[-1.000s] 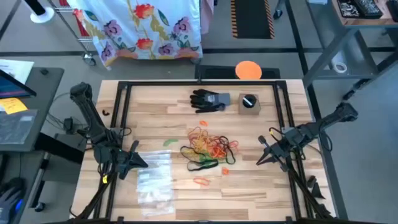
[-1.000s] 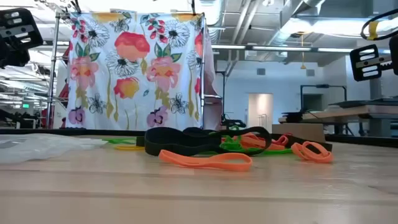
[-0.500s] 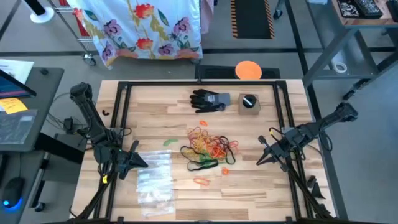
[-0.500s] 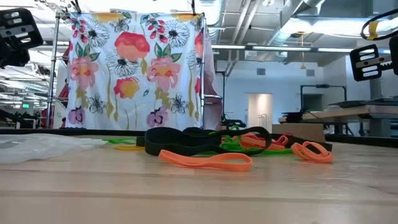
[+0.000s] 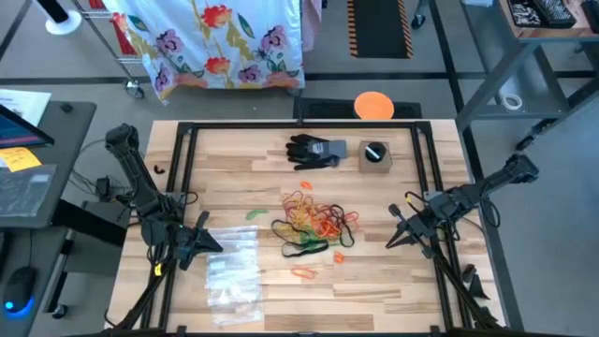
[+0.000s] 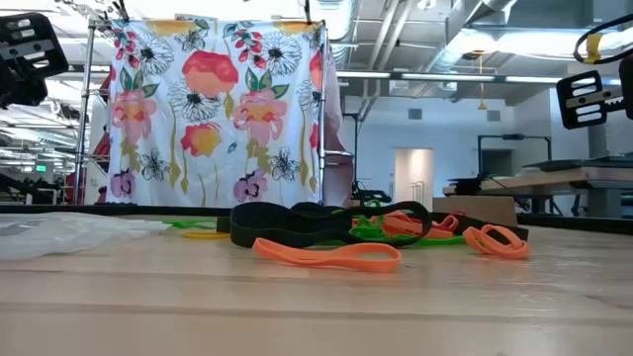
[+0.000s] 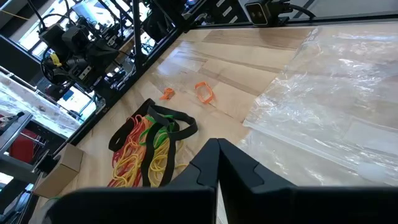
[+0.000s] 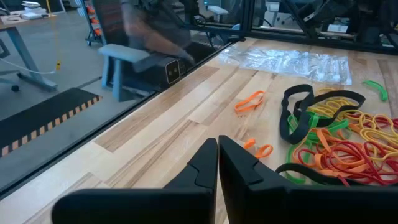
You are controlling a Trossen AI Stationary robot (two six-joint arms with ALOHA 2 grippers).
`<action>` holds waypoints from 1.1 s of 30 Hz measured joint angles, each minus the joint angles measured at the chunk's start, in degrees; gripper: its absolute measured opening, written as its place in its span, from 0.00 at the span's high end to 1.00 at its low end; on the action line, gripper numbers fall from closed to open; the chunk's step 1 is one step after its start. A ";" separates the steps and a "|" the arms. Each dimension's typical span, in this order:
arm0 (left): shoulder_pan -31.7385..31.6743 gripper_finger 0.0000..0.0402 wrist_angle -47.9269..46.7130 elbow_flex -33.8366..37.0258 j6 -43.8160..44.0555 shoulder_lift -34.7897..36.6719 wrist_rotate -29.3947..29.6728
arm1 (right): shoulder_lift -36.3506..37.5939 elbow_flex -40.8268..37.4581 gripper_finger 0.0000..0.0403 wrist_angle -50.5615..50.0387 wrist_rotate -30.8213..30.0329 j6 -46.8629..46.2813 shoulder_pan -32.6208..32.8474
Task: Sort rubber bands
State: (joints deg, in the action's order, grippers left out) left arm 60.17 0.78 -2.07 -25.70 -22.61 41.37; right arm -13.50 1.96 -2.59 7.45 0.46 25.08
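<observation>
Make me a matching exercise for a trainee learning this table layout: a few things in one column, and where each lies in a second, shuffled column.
Things:
1. black glove
2. clear plastic bags
3. pile of rubber bands
4. small cardboard box

Places:
A. middle of the table
B. far side of the table, right of the glove
C. near left part of the table, by the left tool
D. far side of the table, left of the box

Pairs: 1-D, 2-C, 3-A, 4-B
</observation>
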 joint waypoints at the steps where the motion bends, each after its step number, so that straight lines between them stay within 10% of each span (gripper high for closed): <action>1: -0.01 1.00 0.00 -0.01 -0.01 0.00 0.01 | 0.01 0.00 0.96 0.01 -0.01 0.01 0.01; 33: -0.03 1.00 1.01 0.14 -4.72 0.01 3.43 | 0.02 0.00 0.96 0.02 0.01 0.00 0.00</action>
State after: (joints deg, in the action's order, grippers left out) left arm 60.14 1.79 -1.93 -30.42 -22.60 44.80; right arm -13.47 1.96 -2.57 7.46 0.46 25.08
